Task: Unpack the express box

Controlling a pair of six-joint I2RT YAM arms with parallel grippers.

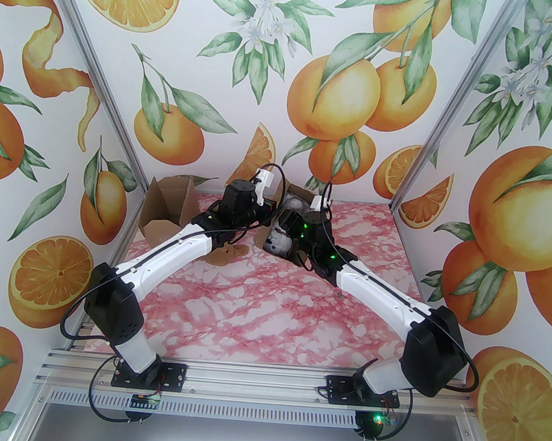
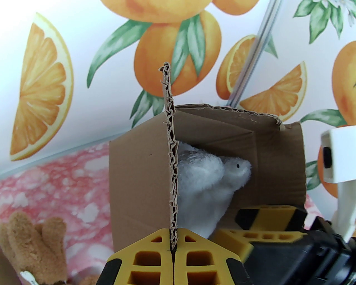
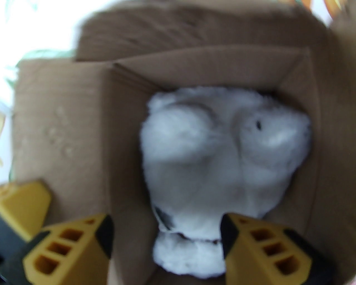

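top view: 1 brown soft toy (image 1: pixel 226 254) already lies on the table (image 1: pixel 260 317) just near-left of the cardboard box (image 1: pixel 301 191), which sits at the far middle; a second box (image 1: pixel 169 207) stands far left. unpacking looks partly done, with the white soft toy (image 1: pixel 276 243) not yet out. left wrist view: the left gripper (image 2: pixel 173 247) is clamped on the cardboard box's flap edge. right wrist view: the right gripper (image 3: pixel 167 236) has its jaws apart, flanking the white soft toy's near end without squeezing it. its long axis runs into the cardboard box, head and eye at the near end.
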